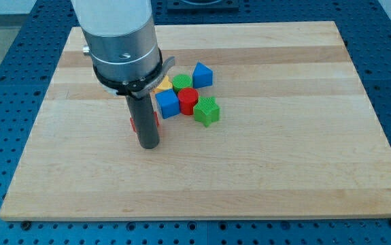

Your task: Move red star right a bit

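Observation:
The red star (156, 117) is almost wholly hidden behind my rod; only small red bits show at the rod's left and right sides. My tip (149, 145) rests on the wooden board just below the red star, at the view's left of the block cluster. To the right of the red star lie a blue cube (168, 103), a red cylinder (188, 101), a green block (207, 111), a green star-like block (181, 82), a blue triangular block (202, 74) and a yellow block (162, 85), partly hidden by the arm.
The wooden board (283, 156) lies on a blue perforated table (5, 102). The arm's grey body (120, 41) covers the board's top left part.

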You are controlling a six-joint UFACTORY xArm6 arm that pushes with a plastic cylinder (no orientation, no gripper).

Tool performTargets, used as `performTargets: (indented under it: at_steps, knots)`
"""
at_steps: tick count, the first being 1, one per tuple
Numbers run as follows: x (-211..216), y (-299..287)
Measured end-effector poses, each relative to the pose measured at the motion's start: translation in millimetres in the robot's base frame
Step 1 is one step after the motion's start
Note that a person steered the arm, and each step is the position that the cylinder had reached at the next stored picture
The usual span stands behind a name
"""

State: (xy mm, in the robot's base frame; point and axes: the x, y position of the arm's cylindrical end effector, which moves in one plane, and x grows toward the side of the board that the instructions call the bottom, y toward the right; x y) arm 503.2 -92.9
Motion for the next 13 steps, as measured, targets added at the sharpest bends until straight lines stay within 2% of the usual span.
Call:
performTargets:
  at_steps: [2,4,6,7,9,13]
  knots:
    - [-11,0]
    - [-3,-7]
    - [2,-63]
    - [0,-66]
    - [-13,-37]
    - [-27,-36]
